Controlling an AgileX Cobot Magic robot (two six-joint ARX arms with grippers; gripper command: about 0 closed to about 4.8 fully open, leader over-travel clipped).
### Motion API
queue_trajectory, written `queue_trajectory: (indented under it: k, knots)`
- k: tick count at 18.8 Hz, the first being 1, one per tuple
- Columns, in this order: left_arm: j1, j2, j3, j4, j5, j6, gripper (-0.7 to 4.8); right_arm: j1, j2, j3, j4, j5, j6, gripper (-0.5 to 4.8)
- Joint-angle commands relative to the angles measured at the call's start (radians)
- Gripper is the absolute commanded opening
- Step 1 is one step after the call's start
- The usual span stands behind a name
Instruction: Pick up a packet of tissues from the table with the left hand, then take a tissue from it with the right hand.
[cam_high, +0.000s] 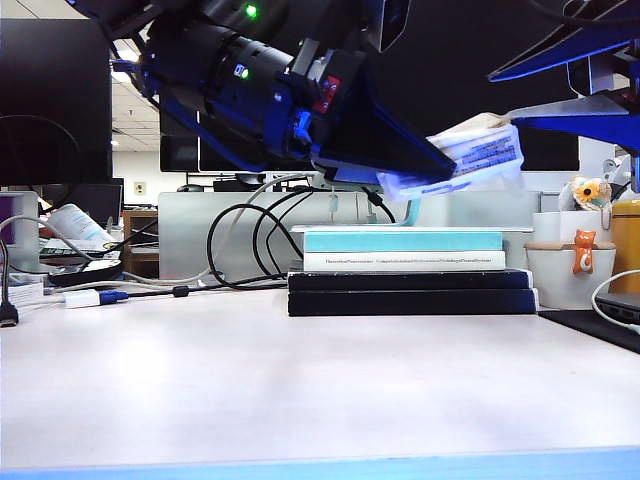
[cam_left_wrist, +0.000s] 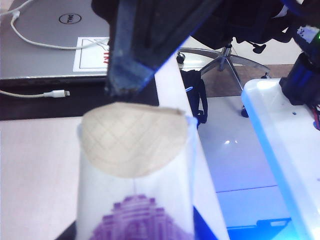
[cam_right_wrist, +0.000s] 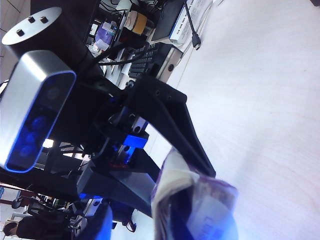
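Observation:
My left gripper (cam_high: 440, 170) reaches in from the upper left, high above the table (cam_high: 300, 380). It is shut on the packet of tissues (cam_high: 478, 160), a white pack with a barcode label. The left wrist view shows the pack's purple patch (cam_left_wrist: 135, 217). A cream tissue (cam_left_wrist: 132, 140) sticks out of the pack's far end. My right gripper (cam_high: 500, 97) comes in from the upper right, its jaws apart. Its lower finger (cam_high: 560, 122) has its tip at the protruding tissue (cam_high: 485, 123). In the right wrist view the pack (cam_right_wrist: 205, 200) hangs under the left gripper's black finger (cam_right_wrist: 175, 120).
A stack of books (cam_high: 410, 270) lies at the back of the table under both grippers, with black cables (cam_high: 250, 230) to its left. White cups with an orange cat figure (cam_high: 583, 250) stand at the right. A laptop (cam_left_wrist: 50, 40) and a white cable (cam_left_wrist: 50, 93) lie below.

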Motion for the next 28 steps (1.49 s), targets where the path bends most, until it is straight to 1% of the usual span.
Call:
queue_trajectory:
  k: [1, 4, 5, 6, 7, 8, 9, 10, 11, 13, 16, 18, 20, 21, 23, 25, 28]
  knots:
    - [-0.015, -0.003, 0.003, 0.099, 0.026, -0.029, 2.03, 0.002, -0.002, 0.005, 0.005, -0.01, -0.007, 1.47]
    - [-0.038, 0.018, 0.003, 0.126, -0.003, -0.041, 2.03, 0.002, -0.002, 0.005, 0.005, -0.011, -0.006, 1.39]
    - [-0.04, 0.028, 0.003, 0.124, -0.011, -0.045, 2.03, 0.002, -0.002, 0.005, 0.005, -0.014, -0.006, 0.91]
    - [-0.045, 0.051, 0.003, 0.124, -0.012, -0.067, 2.03, 0.001, -0.002, 0.005, 0.005, -0.018, -0.008, -0.01]
    - [-0.045, 0.055, 0.003, 0.124, -0.015, -0.075, 2.03, 0.001, -0.002, 0.004, 0.005, -0.016, -0.01, -0.01]
    - [-0.045, 0.052, 0.003, 0.13, -0.016, -0.076, 2.03, -0.001, -0.002, 0.005, 0.005, -0.006, -0.037, -0.01]
    - [-0.036, 0.028, 0.003, 0.107, -0.024, -0.077, 2.03, -0.002, -0.002, 0.004, 0.004, 0.076, -0.102, -0.01]
    - [-0.035, 0.021, 0.003, 0.095, -0.035, -0.074, 2.03, -0.002, -0.002, 0.004, 0.002, 0.106, -0.123, -0.01]
    - [-0.023, 0.007, 0.003, 0.074, -0.04, -0.07, 2.04, -0.002, -0.002, 0.004, -0.005, 0.158, -0.146, -0.01]
    - [-0.003, -0.006, 0.003, 0.019, -0.042, -0.055, 2.04, -0.003, -0.002, 0.004, -0.007, 0.229, -0.174, -0.01]
    - [0.042, -0.011, 0.003, -0.06, -0.047, -0.038, 2.04, -0.003, -0.002, 0.004, 0.005, 0.292, -0.195, -0.01]
    - [0.07, -0.011, 0.003, -0.123, -0.085, -0.013, 2.04, -0.003, -0.002, 0.004, 0.021, 0.341, -0.195, -0.01]
    - [0.092, -0.01, 0.002, -0.16, -0.169, 0.002, 2.04, -0.002, -0.002, 0.004, 0.037, 0.392, -0.196, -0.01]
    - [0.107, -0.01, -0.003, -0.159, -0.239, 0.0, 2.03, 0.0, -0.002, 0.004, 0.04, 0.441, -0.2, -0.01]
    - [0.127, -0.01, -0.005, -0.143, -0.31, -0.014, 2.02, 0.0, 0.013, 0.004, 0.063, 0.491, -0.229, -0.01]
    - [0.143, -0.01, -0.01, -0.091, -0.338, -0.043, 1.99, 0.0, 0.072, 0.005, 0.127, 0.502, -0.23, -0.01]
    - [0.157, -0.01, -0.018, 0.001, -0.333, -0.091, 1.99, 0.0, 0.229, 0.005, 0.206, 0.497, -0.209, -0.01]
